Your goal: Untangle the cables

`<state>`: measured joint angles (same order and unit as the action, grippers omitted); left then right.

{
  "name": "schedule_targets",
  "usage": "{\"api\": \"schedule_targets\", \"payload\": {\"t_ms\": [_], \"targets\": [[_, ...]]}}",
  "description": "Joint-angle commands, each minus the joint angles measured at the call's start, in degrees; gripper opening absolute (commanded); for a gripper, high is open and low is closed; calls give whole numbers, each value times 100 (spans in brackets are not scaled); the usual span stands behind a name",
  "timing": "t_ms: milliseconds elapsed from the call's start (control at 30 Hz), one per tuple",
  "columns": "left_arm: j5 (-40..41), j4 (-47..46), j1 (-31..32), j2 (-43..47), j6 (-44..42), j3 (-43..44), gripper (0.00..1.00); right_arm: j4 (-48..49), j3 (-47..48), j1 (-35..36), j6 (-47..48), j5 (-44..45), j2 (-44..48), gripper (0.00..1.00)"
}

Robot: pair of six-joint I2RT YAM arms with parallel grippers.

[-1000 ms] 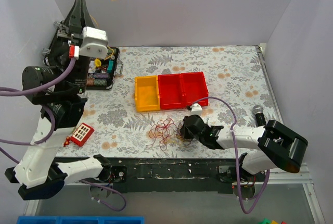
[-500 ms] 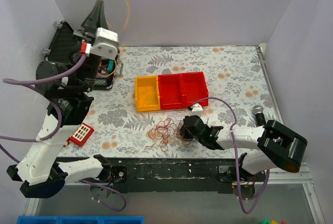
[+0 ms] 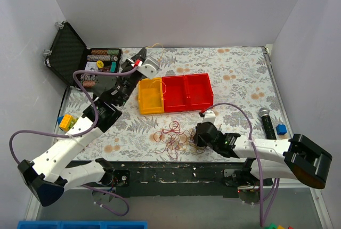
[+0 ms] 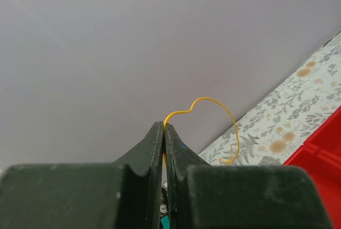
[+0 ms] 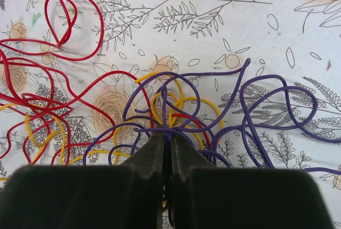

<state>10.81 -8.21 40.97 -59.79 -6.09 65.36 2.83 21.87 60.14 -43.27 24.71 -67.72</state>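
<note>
The cables (image 3: 170, 135) lie as a loose bundle of thin red, yellow and purple loops near the table's front edge. My right gripper (image 3: 197, 136) is at the bundle's right side. In the right wrist view it (image 5: 166, 136) is shut on purple cable loops (image 5: 266, 106), with red loops (image 5: 69, 32) to the left and yellow loops (image 5: 202, 104) beneath. My left gripper (image 3: 137, 60) is high above the yellow bin's back left corner. It (image 4: 164, 126) is shut on a single yellow cable (image 4: 213, 101) that curls free above the table (image 3: 155, 45).
A yellow bin (image 3: 151, 95) and a red double bin (image 3: 186, 91) stand mid-table. An open black case (image 3: 69, 53) with small items is at the back left. A microphone (image 3: 268, 122) and a blue block (image 3: 281, 129) lie right. Coloured blocks (image 3: 66, 121) lie left.
My left arm has swung down from high at the back left toward the yellow bin, carrying the yellow cable. My right gripper has shifted slightly right, still at the bundle.
</note>
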Motion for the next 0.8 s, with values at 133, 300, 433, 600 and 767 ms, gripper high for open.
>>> {"api": "schedule_targets", "payload": {"t_ms": [133,300,433,600,767], "targets": [[158,-1260,-36,-182,547,-576,0,-55,-200,24,90,34,93,1],[255,-1868,-159,-410,328,-1095,0,25,-253,24,99,-10,110,1],[325,-2123,-291,-498,257,-1333,0,16,-262,33,117,-28,119,1],[360,-2404,-397,-577,231,-1561,0,95,-288,24,108,-63,93,1],[545,-2721,-520,-701,222,-1605,0,174,-324,24,90,-107,-4,1]]}}
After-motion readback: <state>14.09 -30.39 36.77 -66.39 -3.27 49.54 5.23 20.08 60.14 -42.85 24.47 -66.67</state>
